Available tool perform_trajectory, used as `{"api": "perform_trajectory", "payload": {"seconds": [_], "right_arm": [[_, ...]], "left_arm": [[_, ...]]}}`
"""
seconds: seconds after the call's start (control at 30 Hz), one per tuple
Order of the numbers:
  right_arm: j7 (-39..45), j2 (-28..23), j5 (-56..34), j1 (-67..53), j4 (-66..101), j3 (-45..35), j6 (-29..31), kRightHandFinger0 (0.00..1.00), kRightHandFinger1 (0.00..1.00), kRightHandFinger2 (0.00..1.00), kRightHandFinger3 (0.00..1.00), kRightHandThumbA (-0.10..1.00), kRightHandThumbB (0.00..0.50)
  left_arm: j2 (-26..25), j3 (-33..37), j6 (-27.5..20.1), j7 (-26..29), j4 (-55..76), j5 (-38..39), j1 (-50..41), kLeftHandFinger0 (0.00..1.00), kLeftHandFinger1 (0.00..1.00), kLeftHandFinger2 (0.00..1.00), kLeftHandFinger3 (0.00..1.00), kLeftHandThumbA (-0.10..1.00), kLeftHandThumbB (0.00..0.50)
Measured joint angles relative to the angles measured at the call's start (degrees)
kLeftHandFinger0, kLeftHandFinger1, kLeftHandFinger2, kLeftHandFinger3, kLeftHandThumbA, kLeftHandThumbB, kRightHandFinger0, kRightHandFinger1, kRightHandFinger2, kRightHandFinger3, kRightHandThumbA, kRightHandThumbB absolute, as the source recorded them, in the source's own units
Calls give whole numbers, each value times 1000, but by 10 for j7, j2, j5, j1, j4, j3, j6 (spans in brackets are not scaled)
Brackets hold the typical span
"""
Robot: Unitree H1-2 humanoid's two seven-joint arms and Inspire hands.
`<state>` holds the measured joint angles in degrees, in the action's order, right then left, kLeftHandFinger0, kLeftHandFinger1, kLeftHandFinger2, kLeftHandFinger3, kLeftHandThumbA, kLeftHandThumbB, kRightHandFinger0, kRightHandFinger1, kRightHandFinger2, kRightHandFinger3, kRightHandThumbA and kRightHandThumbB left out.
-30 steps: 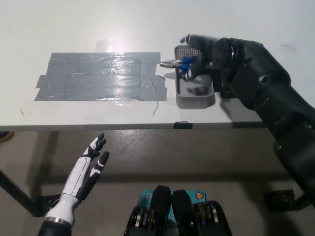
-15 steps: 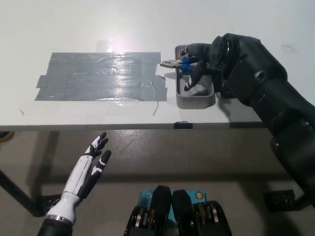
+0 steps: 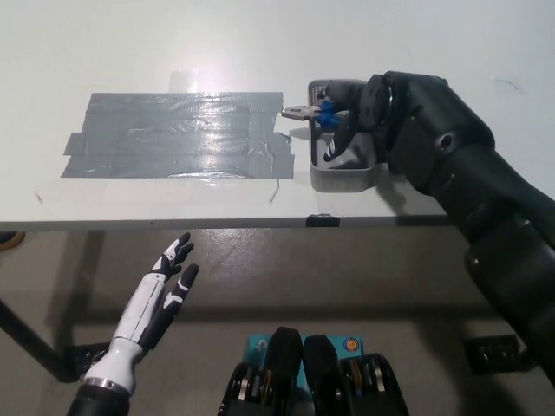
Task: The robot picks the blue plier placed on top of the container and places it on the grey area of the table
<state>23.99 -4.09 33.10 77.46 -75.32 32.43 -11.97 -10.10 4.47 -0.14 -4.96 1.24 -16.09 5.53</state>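
The blue-handled plier (image 3: 314,112) lies across the left rim of a small grey metal container (image 3: 343,178), its metal nose pointing left toward the grey taped area (image 3: 173,134). My black right hand (image 3: 360,108) covers the container's top, with fingers open on either side of the plier's blue handles. Most of the handles are hidden under the hand. My white left hand (image 3: 165,290) rests open below the table's front edge at the lower left.
The white table (image 3: 260,43) stretches behind the tape and container. Its front edge (image 3: 217,224) runs across the picture's middle. A thin wire-like scrap (image 3: 276,189) lies by the tape's lower right corner.
My right hand has settled lower over the container and its fingers are still open around the plier's handles. The left hand barely shifted.
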Motion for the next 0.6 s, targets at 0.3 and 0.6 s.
{"api": "perform_trajectory", "payload": {"seconds": [0.3, 0.6], "right_arm": [[-69, 17, 6, -20, -17, 9, 14, 334, 424, 506, 915, -10, 176], [-187, 23, 17, -51, -18, 15, 32, 1, 25, 146, 233, -100, 199]], "left_arm": [[0, 4, 2, -1, 4, -2, 1, 1000, 1000, 1000, 1000, 1000, 93], [0, 12, 4, -1, 4, -3, 0, 1000, 1000, 1000, 1000, 1000, 79]]}}
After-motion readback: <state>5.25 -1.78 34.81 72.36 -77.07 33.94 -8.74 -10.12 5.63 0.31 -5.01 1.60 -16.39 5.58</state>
